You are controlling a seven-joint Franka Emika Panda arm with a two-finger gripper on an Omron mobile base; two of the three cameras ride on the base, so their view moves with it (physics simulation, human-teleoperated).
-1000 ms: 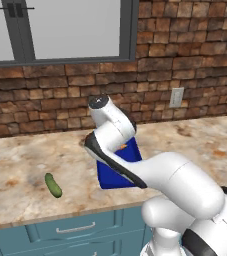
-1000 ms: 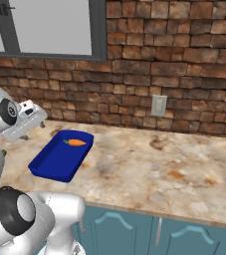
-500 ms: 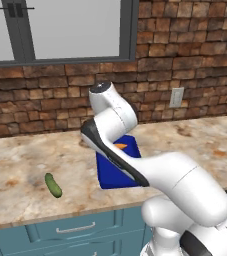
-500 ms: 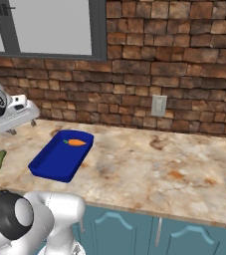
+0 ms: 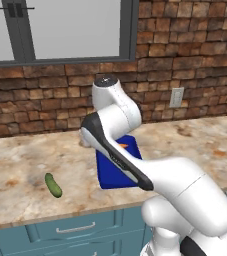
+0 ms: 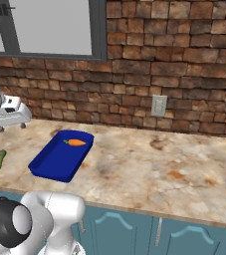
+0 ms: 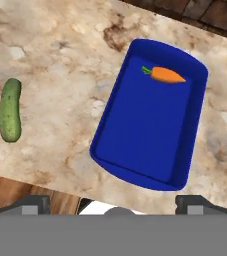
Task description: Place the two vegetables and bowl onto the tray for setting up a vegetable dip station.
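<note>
Marbled table [image 7: 60, 45]: carrot [image 7: 166, 75] on blue tray [image 7: 185, 170]; cucumber [image 7: 10, 110] lies left of spread, empty jaws

1 cucumber [image 7: 10, 110], 1 carrot [image 7: 166, 75], 1 tray [image 7: 140, 172], 1 window [image 5: 60, 30], 1 wall outlet [image 6: 158, 105].
</note>
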